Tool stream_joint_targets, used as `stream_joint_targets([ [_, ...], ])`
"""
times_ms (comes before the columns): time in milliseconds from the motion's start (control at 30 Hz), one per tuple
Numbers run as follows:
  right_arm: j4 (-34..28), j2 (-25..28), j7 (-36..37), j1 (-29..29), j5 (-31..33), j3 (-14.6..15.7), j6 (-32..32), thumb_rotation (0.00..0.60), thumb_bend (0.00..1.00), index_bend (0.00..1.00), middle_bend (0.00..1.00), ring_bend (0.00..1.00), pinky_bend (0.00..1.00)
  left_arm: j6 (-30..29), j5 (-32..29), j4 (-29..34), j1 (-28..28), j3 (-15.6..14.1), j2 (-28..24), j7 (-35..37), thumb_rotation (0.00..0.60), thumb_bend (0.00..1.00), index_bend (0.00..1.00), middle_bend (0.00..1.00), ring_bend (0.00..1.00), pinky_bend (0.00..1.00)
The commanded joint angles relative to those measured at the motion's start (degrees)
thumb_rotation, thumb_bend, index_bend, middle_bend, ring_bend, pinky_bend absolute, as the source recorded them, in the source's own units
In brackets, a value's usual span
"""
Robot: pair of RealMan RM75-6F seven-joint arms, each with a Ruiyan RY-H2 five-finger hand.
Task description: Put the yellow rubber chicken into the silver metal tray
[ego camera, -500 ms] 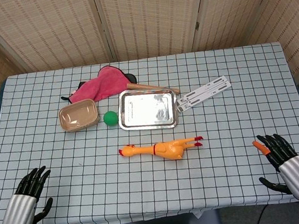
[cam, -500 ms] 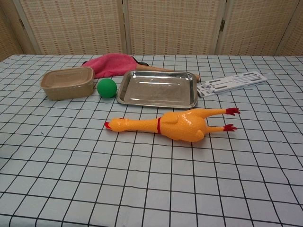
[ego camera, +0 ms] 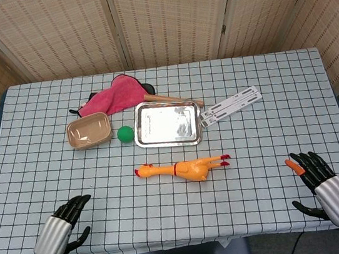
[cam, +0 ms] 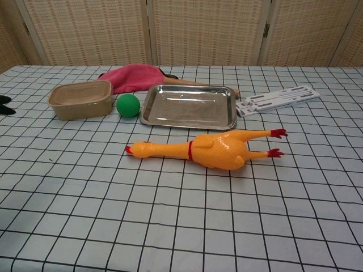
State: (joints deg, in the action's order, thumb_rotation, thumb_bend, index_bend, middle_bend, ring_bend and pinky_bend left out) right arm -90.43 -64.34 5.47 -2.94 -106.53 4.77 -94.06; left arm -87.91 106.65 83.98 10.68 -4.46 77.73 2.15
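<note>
Both hands — left hand [ego camera: 66,221] and right hand [ego camera: 315,177] — hold nothing, fingers apart, while the yellow rubber chicken [ego camera: 185,168] lies on the surface just below the silver metal tray [ego camera: 168,123] — ready for picking.

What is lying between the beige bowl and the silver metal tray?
A green ball lies between the beige bowl and the silver metal tray, on the checked cloth. Both the head view and the chest view show it, right up against the tray's left rim.
</note>
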Motion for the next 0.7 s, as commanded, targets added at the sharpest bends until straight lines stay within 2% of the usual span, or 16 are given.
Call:
stream_joint_targets([
  [33, 0.0, -0.3, -0.4, -0.3, 0.0, 0.1, 0.6, 0.600, 0.13, 0.00, 0.00, 0.00, 0.00, 8.2, -0.5, 2.8, 4.0, 0.5, 2.0, -4.7, 0.600, 0.38, 0.07, 0.16, 0.16, 0.34],
  [233, 0.1, -0.8, -1.1, -0.7, 0.9, -0.1, 2.0, 0.600, 0.13, 0.00, 0.00, 0.00, 0.00, 18.3, -5.6, 6.8, 9.3, 3.8, 5.7, -10.6, 0.600, 0.38, 0.06, 0.15, 0.16, 0.31],
  [300, 0.1, -0.9, -1.5, -0.8, 1.2, -0.2, 2.4, 0.600, 0.13, 0.00, 0.00, 0.00, 0.00, 21.2, -8.6, 5.8, 10.7, 6.0, 7.9, -15.3, 0.600, 0.38, 0.04, 0.14, 0.13, 0.29],
  [400, 0.1, -1.0, -1.7, -0.9, 1.7, -0.3, 2.8, 0.600, 0.13, 0.00, 0.00, 0.00, 0.00, 25.1, -13.0, 5.0, 12.8, 8.3, 10.9, -19.5, 0.600, 0.37, 0.01, 0.07, 0.04, 0.20],
  [533, 0.2, -1.0, -1.9, -0.9, 2.4, -0.5, 3.0, 0.600, 0.13, 0.00, 0.00, 0.00, 0.00, 28.8, -17.0, 3.4, 15.5, 10.3, 13.9, -20.7, 0.600, 0.36, 0.03, 0.06, 0.02, 0.15],
  [700, 0.1, -1.0, -2.2, -0.9, 3.1, -0.6, 3.4, 0.600, 0.13, 0.00, 0.00, 0.00, 0.00, 30.1, -19.4, -0.7, 18.2, 12.2, 17.4, -22.6, 0.600, 0.36, 0.03, 0.06, 0.02, 0.15],
])
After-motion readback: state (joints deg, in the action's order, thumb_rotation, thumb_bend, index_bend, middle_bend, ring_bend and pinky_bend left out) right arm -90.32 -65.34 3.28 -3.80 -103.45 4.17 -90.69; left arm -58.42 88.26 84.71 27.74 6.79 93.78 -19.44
